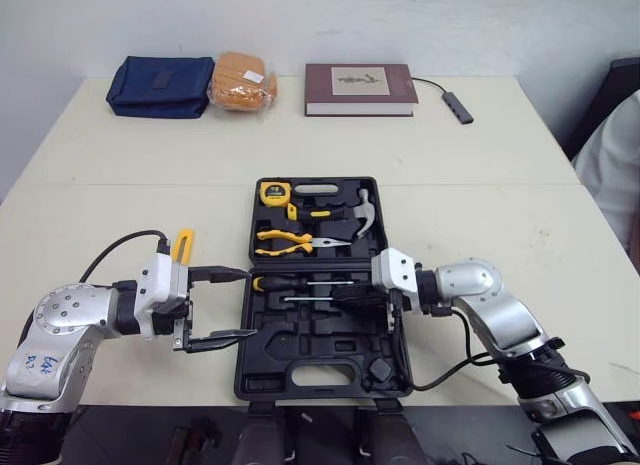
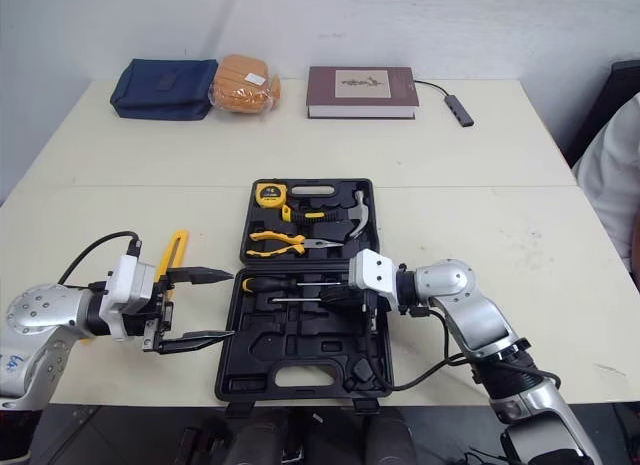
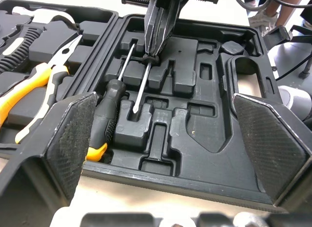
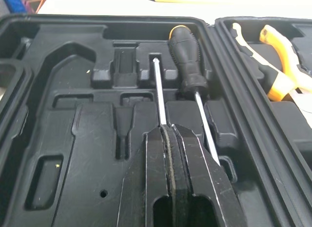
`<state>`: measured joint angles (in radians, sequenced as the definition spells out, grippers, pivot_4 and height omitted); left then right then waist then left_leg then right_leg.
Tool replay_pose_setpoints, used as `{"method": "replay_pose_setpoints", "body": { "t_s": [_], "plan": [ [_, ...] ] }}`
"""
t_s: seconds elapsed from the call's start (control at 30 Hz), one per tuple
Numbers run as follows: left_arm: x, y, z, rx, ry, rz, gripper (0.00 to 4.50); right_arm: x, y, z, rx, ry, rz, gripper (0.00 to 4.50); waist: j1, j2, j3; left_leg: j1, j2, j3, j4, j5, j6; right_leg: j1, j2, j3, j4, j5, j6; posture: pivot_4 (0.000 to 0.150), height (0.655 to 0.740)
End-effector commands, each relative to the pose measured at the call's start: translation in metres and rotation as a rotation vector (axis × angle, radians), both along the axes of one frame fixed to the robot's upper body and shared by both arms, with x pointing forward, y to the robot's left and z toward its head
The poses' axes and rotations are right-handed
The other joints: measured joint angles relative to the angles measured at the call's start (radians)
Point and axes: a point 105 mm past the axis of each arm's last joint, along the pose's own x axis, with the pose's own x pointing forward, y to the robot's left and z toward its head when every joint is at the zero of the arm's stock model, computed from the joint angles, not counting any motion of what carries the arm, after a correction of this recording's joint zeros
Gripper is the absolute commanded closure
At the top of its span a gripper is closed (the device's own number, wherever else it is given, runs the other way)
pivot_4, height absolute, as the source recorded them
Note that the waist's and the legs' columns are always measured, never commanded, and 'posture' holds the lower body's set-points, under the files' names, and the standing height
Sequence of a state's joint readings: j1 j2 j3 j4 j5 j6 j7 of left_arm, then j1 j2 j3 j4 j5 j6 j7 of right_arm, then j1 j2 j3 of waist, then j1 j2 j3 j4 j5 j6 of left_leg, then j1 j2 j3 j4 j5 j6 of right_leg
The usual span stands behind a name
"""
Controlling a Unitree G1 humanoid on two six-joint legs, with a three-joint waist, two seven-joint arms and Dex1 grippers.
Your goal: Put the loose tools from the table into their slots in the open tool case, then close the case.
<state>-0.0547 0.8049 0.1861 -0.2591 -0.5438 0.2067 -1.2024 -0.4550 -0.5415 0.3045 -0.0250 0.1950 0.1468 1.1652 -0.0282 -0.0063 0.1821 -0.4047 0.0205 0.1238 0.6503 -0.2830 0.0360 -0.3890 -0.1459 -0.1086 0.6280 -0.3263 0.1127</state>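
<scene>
Item: open tool case (image 1: 300, 330), black moulded plastic, lying flat at the middle of the table's (image 1: 480, 235) front edge, lid half toward the far edge.

Lid half, seated: tape measure (image 1: 273, 193), pliers (image 1: 290, 245) and hammer (image 1: 362, 215), each in its recess.

Near half, seated: screwdriver (image 4: 186, 58) with a black and yellow handle, along the hinge edge.

In hand: thin steel shaft (image 4: 158, 90), probably a second screwdriver, though its handle end is hidden. The right gripper (image 1: 348, 297) has its fingers pinched flat together on the shaft. The shaft lies parallel to the seated screwdriver and just beside it, with its tip in a narrow notch. The low, level hold suits pressing the shaft down into its groove.

Loose: yellow tool (image 1: 182, 245), type not clear, on the table just off the case's left edge.

Left gripper (image 1: 248, 304): fingers spread wide and empty, tips at the case's left edge. From there it could steady the case or turn to the yellow tool.

Judged progress: most recesses in the near half are unfilled, one loose tool is visible, and the lid is not yet closed.
</scene>
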Motion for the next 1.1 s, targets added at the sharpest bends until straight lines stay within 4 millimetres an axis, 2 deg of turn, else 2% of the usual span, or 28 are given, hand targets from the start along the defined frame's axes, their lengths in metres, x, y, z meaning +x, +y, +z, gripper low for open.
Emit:
{"method": "replay_pose_setpoints", "body": {
  "t_s": [0.03,0.2,0.37,0.5,0.63,0.77,0.83,0.9,1.0,1.1],
  "plan": [
    [-0.001,0.0,0.003,0.008,-0.023,-0.003,0.0,0.005,-0.006,-0.015,-0.066,0.028,-0.037,4.45,0.0,0.0,0.0,0.0,0.0,0.0,0.0,0.0,0.0,0.0,0.0,0.0,0.0,0.0,0.0,0.15,0.74],
    [-0.001,0.0,0.003,0.012,-0.026,-0.003,0.0,0.007,-0.005,-0.026,-0.092,0.069,-0.07,4.45,-0.001,-0.001,-0.001,0.004,0.0,-0.001,0.0,0.0,0.0,0.004,-0.001,0.0,0.0,0.0,0.0,0.15,0.74],
    [-0.001,0.0,0.003,0.018,-0.024,-0.002,0.0,0.007,-0.004,-0.039,-0.127,0.131,-0.099,4.45,-0.003,-0.002,-0.001,0.016,0.001,-0.001,-0.003,-0.005,-0.007,0.015,-0.001,0.002,-0.003,0.0,-0.001,0.15,0.74],
    [-0.001,0.0,0.003,0.019,-0.022,0.0,0.0,0.009,-0.013,-0.06,-0.225,0.238,-0.185,4.45,-0.005,-0.003,-0.004,0.017,0.003,-0.001,-0.003,-0.004,-0.009,0.015,0.0,0.005,-0.002,-0.001,-0.003,0.15,0.74],
    [-0.001,0.0,0.003,0.021,-0.02,0.0,0.0,0.01,-0.014,-0.062,-0.256,0.254,-0.194,4.45,-0.003,-0.007,-0.01,0.019,0.006,-0.002,-0.003,-0.005,-0.01,0.016,0.001,0.005,-0.002,-0.001,-0.006,0.15,0.74],
    [0.001,-0.001,0.004,0.014,-0.034,0.015,0.0,0.008,0.006,-0.032,-0.125,0.202,-0.104,4.45,-0.003,-0.007,-0.011,0.019,0.007,-0.003,-0.004,-0.006,-0.009,0.016,0.002,0.005,-0.001,-0.001,-0.01,0.15,0.74],
    [0.001,-0.002,0.005,-0.002,-0.039,0.024,0.0,0.001,0.01,-0.018,-0.062,0.15,-0.023,4.45,-0.003,-0.007,-0.01,0.018,0.008,-0.003,-0.004,-0.006,-0.01,0.015,0.003,0.005,-0.001,-0.001,-0.011,0.15,0.74],
    [0.002,-0.001,0.007,-0.029,-0.042,0.047,0.0,0.004,0.008,0.005,0.046,0.061,-0.015,4.45,-0.001,-0.005,-0.008,0.017,0.008,-0.003,-0.005,-0.006,-0.011,0.014,0.003,0.004,-0.002,-0.001,-0.011,0.15,0.74],
    [0.001,0.002,0.007,-0.034,-0.043,0.065,0.0,0.001,-0.001,0.027,0.16,0.013,0.007,4.45,-0.001,-0.003,-0.004,0.014,0.008,-0.003,-0.004,-0.004,-0.014,0.012,0.004,0.003,-0.003,-0.001,-0.011,0.15,0.74],
    [0.004,0.015,0.006,-0.036,-0.048,0.126,0.0,0.002,-0.036,0.038,0.137,-0.027,-0.058,4.45,0.0,-0.003,-0.003,0.013,0.008,-0.003,-0.004,-0.002,-0.008,0.012,0.005,0.003,-0.004,-0.001,-0.011,0.15,0.74]
  ]
}}
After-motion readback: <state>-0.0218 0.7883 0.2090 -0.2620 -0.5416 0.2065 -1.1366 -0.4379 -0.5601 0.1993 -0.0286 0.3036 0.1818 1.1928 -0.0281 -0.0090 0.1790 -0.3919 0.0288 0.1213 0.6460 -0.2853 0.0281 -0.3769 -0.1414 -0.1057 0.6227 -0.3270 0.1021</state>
